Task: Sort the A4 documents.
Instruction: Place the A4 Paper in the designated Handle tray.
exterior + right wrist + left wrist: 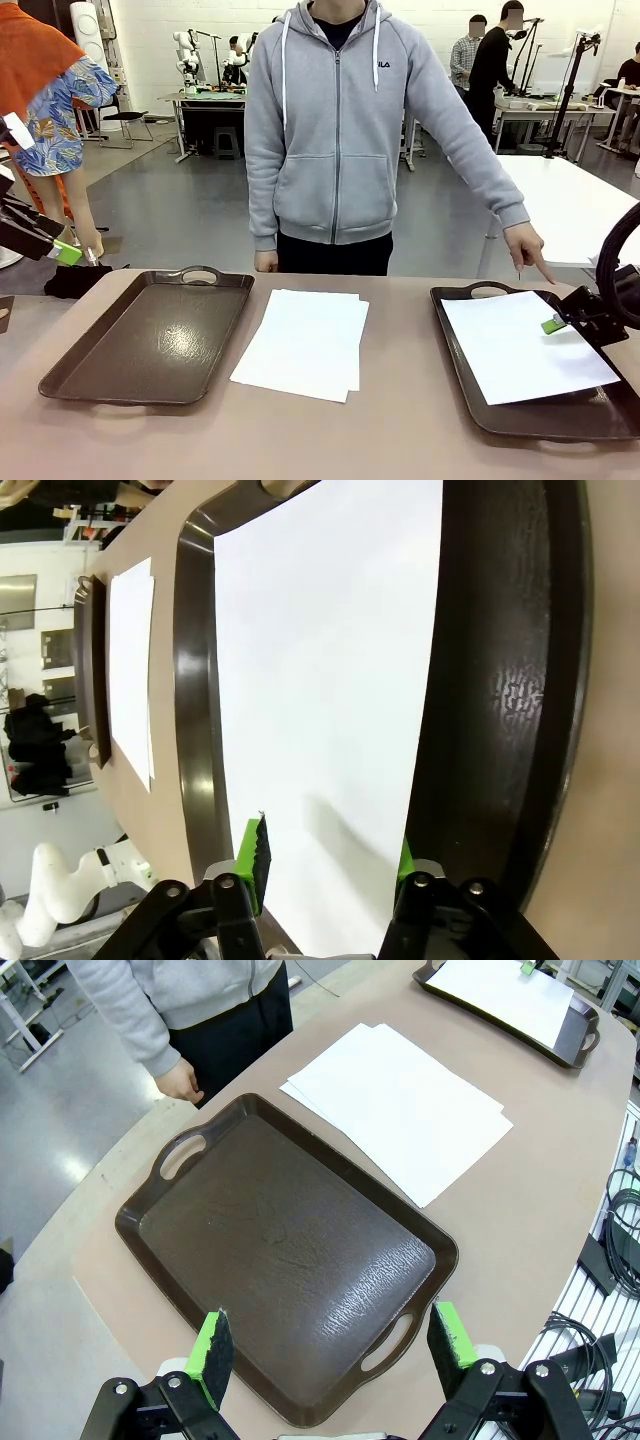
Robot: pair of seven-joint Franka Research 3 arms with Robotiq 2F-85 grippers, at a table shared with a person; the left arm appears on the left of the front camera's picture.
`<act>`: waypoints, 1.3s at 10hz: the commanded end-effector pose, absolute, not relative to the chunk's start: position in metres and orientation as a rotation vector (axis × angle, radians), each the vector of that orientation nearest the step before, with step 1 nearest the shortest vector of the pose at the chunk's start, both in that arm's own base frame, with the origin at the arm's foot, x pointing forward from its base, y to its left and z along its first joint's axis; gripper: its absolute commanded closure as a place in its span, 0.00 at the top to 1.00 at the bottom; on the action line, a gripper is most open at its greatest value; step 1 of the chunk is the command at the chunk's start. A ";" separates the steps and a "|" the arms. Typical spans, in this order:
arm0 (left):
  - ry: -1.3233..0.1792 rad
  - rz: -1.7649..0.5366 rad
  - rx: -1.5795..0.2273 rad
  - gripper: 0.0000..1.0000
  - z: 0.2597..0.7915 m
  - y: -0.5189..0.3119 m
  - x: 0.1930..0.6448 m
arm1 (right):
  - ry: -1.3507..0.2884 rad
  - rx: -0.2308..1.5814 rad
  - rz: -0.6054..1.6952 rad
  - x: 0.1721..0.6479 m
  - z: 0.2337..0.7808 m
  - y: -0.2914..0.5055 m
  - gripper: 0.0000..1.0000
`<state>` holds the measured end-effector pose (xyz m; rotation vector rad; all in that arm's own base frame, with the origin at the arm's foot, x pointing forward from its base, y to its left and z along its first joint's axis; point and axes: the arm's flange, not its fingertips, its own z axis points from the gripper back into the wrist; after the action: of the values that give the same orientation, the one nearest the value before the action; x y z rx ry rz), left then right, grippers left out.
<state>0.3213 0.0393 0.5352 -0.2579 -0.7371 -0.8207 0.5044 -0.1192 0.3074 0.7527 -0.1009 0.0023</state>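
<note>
A4 documents [305, 342] stacked mid table [400, 440], one sheet [520, 345] in the right tray [560, 418] — thin, floppy, slippery — pinch an edge; left fingers [212, 1355] and right fingers [255, 855] spread, empty

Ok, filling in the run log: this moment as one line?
right end effector open over sheet in right tray; left end effector open above left tray; paper stack mid-table; person's hand pointing at right tray

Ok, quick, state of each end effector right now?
Left end effector: open, empty, above the left tray.
Right end effector: open, holding nothing, over the sheet in the right tray.
</note>
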 end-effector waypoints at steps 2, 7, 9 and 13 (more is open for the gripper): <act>-0.740 -0.820 -0.268 1.00 0.534 0.040 0.322 | -0.075 0.663 -0.032 0.494 0.317 -0.128 0.88; -0.740 -0.820 -0.268 1.00 0.534 0.040 0.322 | -0.042 0.598 -0.004 0.477 0.320 -0.122 1.00; -0.740 -0.820 -0.268 1.00 0.534 0.040 0.322 | -0.071 0.560 0.053 0.477 0.332 -0.106 1.00; -0.740 -0.820 -0.268 1.00 0.534 0.040 0.322 | -0.086 0.477 0.132 0.479 0.352 -0.082 1.00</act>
<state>0.3213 0.0393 0.5352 -0.2579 -0.7371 -0.8207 0.4867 -0.0872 0.3560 0.5302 -0.1036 0.1452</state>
